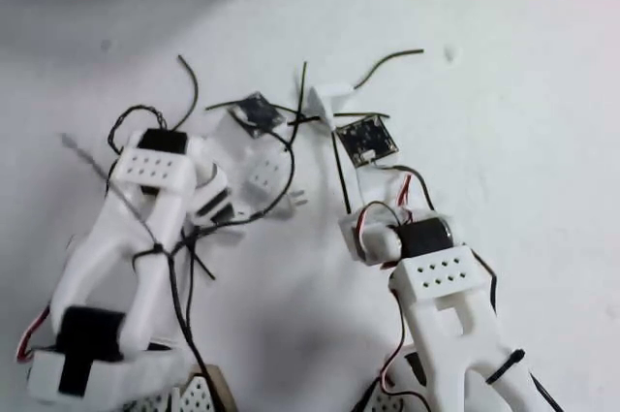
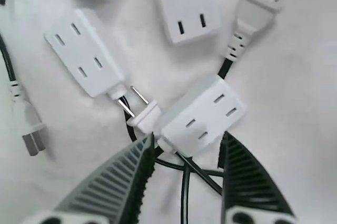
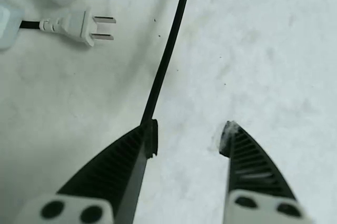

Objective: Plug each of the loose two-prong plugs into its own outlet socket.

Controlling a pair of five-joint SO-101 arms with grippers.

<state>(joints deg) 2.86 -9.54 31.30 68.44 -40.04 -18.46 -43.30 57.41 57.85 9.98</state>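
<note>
The white left arm (image 1: 107,257) and right arm (image 1: 441,276) are carrying black motor blocks, rows of small holes, red and black cables and black ties, the left end effector (image 2: 188,139) and right end effector (image 3: 188,127) showing dark ribbed fingers (image 2: 126,182).

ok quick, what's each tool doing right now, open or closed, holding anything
Left tool: open, straddling the end of a white outlet block.
Right tool: open, holding nothing, black cord alongside it.

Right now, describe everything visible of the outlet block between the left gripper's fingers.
The outlet block is white plastic, with two pairs of slots facing up. It lies flat on the white table, slanted within the open left gripper. A white plug sits against one end; black cords emerge from under it.
</note>
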